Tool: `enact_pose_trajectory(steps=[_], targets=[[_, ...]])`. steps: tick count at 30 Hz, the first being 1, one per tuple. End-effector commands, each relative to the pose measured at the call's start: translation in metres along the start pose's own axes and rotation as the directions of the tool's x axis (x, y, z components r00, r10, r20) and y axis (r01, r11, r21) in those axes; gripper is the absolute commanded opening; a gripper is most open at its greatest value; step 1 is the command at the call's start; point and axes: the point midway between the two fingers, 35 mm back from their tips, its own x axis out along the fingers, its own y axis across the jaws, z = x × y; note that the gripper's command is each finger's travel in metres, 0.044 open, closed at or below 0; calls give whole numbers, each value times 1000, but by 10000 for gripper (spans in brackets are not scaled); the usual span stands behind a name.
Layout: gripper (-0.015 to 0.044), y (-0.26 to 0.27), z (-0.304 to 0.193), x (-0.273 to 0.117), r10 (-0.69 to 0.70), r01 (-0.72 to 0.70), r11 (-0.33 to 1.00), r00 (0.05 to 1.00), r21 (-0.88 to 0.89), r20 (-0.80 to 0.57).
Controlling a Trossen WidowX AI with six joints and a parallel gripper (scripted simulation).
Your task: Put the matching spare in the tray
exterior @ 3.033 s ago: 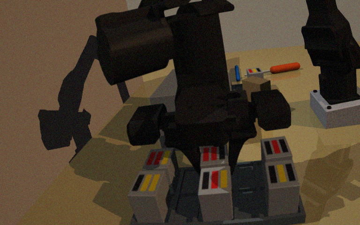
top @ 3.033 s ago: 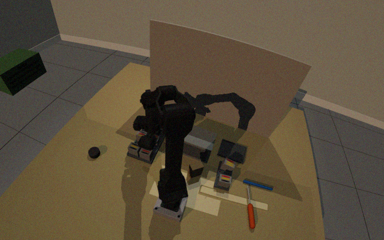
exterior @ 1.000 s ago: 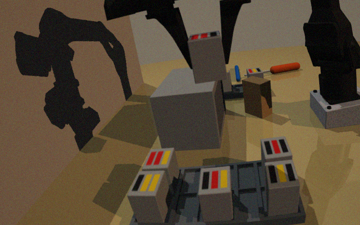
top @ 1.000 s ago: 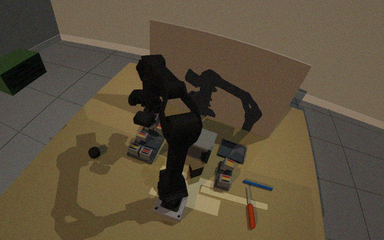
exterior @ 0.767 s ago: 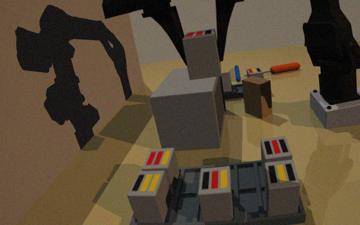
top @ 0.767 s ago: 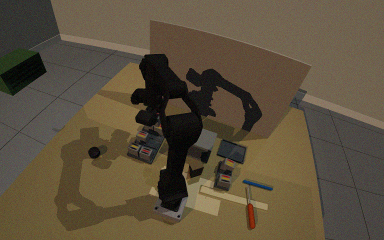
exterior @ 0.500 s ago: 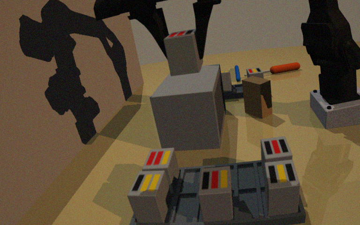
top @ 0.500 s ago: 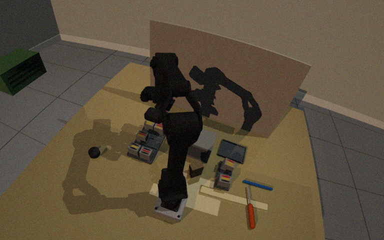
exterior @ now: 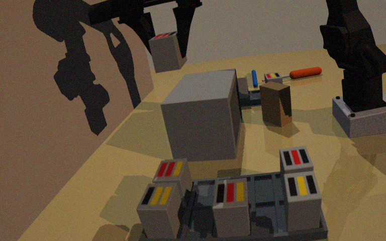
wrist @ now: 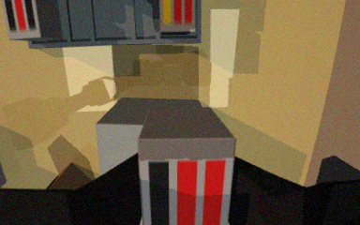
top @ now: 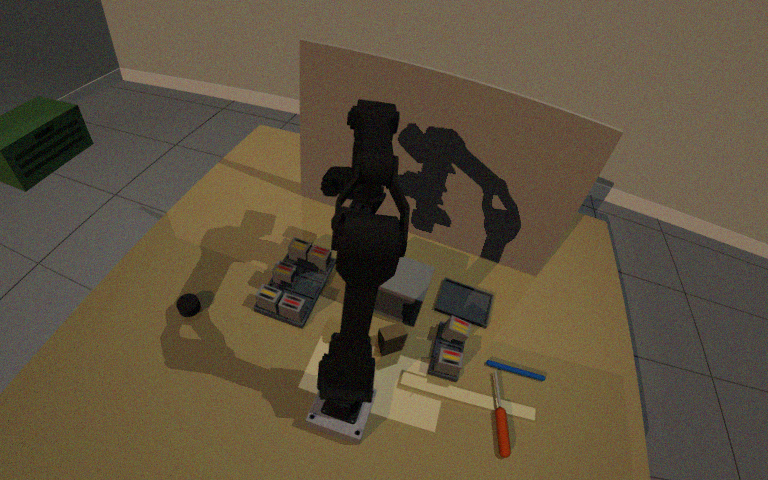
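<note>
My gripper [exterior: 166, 46] [wrist: 181, 157] is shut on a grey spare [exterior: 166, 55] [wrist: 187, 155] whose label reads black, red, red. It holds the spare in the air above and behind the grey mounted unit [top: 404, 283] [exterior: 203, 113] [wrist: 117, 141]. In the top view my own arm hides the gripper. The dark flat tray [top: 464, 301] lies to the right of the unit. A dark rack [top: 311, 283] [exterior: 264, 184] [wrist: 94, 23] holds several other spares, among them a black-red-yellow one [exterior: 230, 193] and a black-red-black one [exterior: 296, 157].
A second small rack [top: 450, 353] with two spares sits below the tray. A brown block [top: 391, 338] [exterior: 276, 103], an orange screwdriver [top: 501, 430] [exterior: 305, 72], a blue stick [top: 515, 370] [exterior: 254, 78] and a black ball [top: 188, 304] lie around. A tall board [top: 509, 169] stands at the back.
</note>
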Motion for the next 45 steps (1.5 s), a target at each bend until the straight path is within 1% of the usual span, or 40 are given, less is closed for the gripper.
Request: enact_pose_trajectory(steps=[1,13,24,34,45], targets=[[0,-11,-14,-1,0,0,1000,1000,-5,5],[0,-36,-74,-1,3,-3,1000,1000,-24,5],[0,-48,-135,-1,2,-2,999,1000,-40,5],[0,-48,-193,-1,-2,2,999,1000,-53,2],[0,-36,-255,-2,-8,8,998,1000,-70,-1]])
